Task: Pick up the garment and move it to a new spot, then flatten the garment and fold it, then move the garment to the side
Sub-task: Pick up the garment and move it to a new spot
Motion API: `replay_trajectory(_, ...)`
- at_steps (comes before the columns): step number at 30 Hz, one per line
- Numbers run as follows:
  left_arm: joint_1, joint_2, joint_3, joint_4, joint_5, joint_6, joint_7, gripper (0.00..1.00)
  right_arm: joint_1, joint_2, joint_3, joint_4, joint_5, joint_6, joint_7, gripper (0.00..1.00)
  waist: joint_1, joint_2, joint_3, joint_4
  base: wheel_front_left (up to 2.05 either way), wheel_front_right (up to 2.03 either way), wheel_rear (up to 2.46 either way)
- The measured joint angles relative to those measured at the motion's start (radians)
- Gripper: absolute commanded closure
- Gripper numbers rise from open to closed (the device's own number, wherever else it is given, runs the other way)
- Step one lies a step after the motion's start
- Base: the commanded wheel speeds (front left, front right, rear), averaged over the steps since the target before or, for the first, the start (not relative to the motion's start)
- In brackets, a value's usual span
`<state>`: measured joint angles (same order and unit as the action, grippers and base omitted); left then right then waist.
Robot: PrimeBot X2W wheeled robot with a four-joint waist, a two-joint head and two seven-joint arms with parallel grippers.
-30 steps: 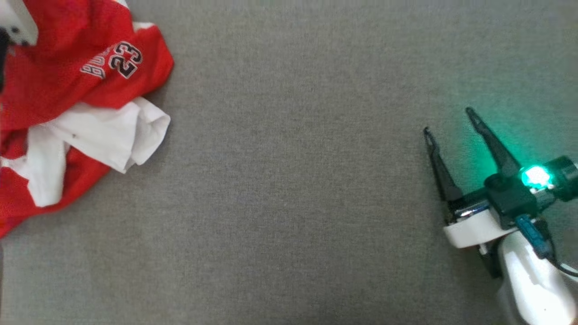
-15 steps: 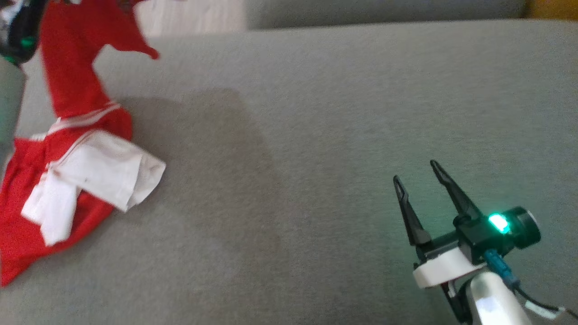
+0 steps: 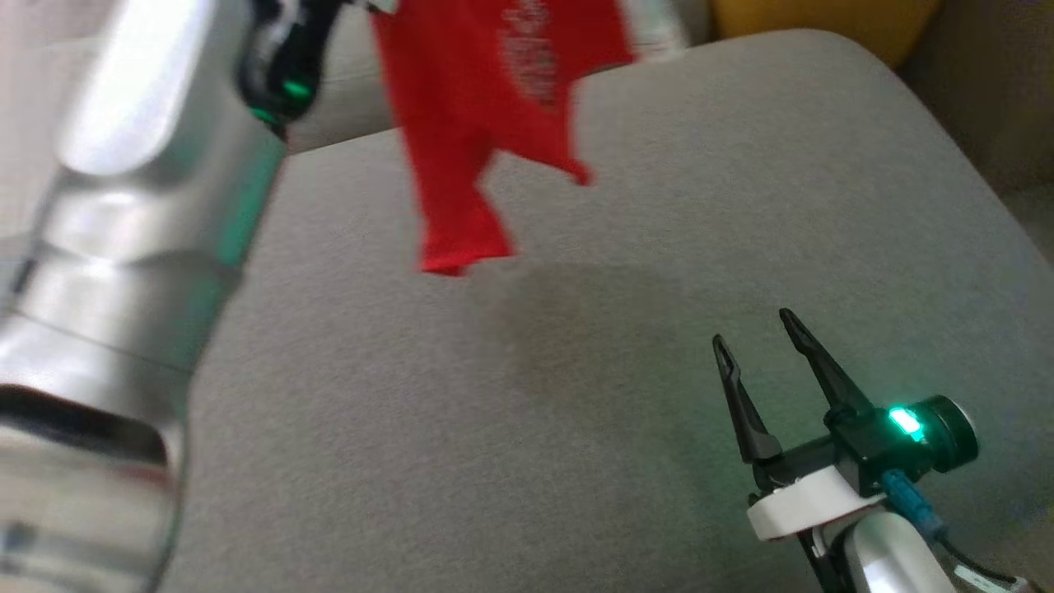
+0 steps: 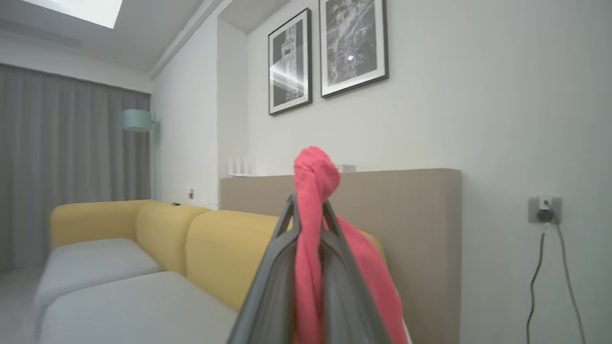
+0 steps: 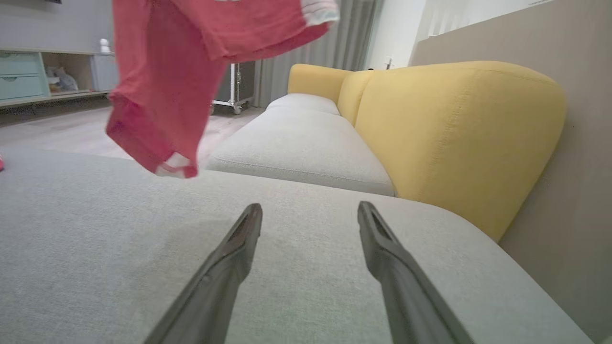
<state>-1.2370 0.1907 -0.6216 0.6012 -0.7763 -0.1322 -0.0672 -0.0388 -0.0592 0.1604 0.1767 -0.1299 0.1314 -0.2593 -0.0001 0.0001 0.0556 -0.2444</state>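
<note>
The garment is a red jersey with white trim. It hangs in the air over the far part of the grey seat cushion, its lowest tip just above the fabric. In the left wrist view my left gripper is shut on a bunched fold of the garment, which drapes down past the fingers. My left arm rises at the left of the head view. My right gripper hovers low over the cushion's near right part, open, nothing between its fingers. From the right wrist, the garment dangles ahead and left of that gripper.
The cushion's rounded right edge drops off toward the floor. A yellow backrest borders the seat, with a second grey seat beyond. Behind it stands a wall with framed pictures and a socket with cable.
The garment has left the cushion, lifted by my left gripper, and now hangs free. The head camera has tilted and turned. My right gripper stays open but has moved and risen a little.
</note>
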Motion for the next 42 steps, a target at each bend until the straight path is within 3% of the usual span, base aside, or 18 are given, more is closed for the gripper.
replay_trajectory(6, 0.209, -0.077, -0.044, 0.035, -0.009, 0.000, -0.154, 1.00, 0.005, 0.001, -0.005, -0.012, 0.034, 0.000, 0.000, 0.00, 0.0003, 0.0000, 0.041, -0.037, 0.00, 0.00, 0.00)
replay_trajectory(11, 0.497, -0.074, -0.091, 0.066, -0.029, 0.000, -0.182, 1.00, 0.002, 0.005, -0.001, -0.015, 0.041, 0.000, 0.000, 0.00, 0.0004, -0.0001, 0.086, -0.031, 0.00, 0.00, 0.00)
replay_trajectory(17, 0.740, -0.087, 0.049, 0.017, 0.040, 0.000, -0.182, 1.00, -0.003, 0.007, -0.028, -0.020, 0.033, 0.000, 0.000, 0.00, 0.0004, 0.0000, 0.105, 0.019, 0.00, 0.00, 0.00)
replay_trajectory(18, 0.780, -0.091, 0.071, 0.002, 0.050, 0.000, -0.182, 0.83, -0.002, 0.008, -0.035, -0.019, 0.028, 0.000, 0.000, 0.00, 0.0004, 0.0000, 0.102, 0.030, 0.00, 0.00, 0.00)
replay_trajectory(19, 0.821, -0.098, 0.089, -0.014, 0.059, 0.000, -0.182, 0.51, -0.001, 0.008, -0.043, -0.019, 0.024, 0.000, 0.000, 0.00, 0.0003, 0.0000, 0.098, 0.041, 0.00, 0.00, 0.00)
replay_trajectory(20, 0.821, -0.098, 0.089, -0.014, 0.059, 0.000, -0.182, 0.00, -0.001, 0.008, -0.043, -0.019, 0.024, 0.000, 0.000, 0.00, 0.0003, 0.0000, 0.098, 0.041, 0.00, 0.00, 0.00)
replay_trajectory(26, 1.043, -0.120, 0.148, -0.125, 0.154, 0.002, -0.184, 0.00, 0.030, 0.009, -0.068, -0.013, 0.014, 0.000, 0.000, 0.00, 0.0000, 0.0000, 0.041, 0.103, 0.00, 0.00, 0.00)
replay_trajectory(36, 1.295, -0.124, 0.392, -0.447, 0.465, 0.085, -0.185, 0.00, 0.166, 0.012, -0.104, 0.005, 0.030, 0.000, 0.000, 0.00, -0.0001, 0.0000, -0.088, 0.198, 0.00, 0.00, 0.00)
replay_trajectory(42, 1.414, -0.129, 0.453, -0.564, 0.616, 0.115, -0.185, 0.00, 0.237, 0.013, -0.113, 0.006, 0.059, 0.000, 0.001, 0.00, 0.0000, 0.0000, -0.146, 0.239, 0.00, 0.00, 0.00)
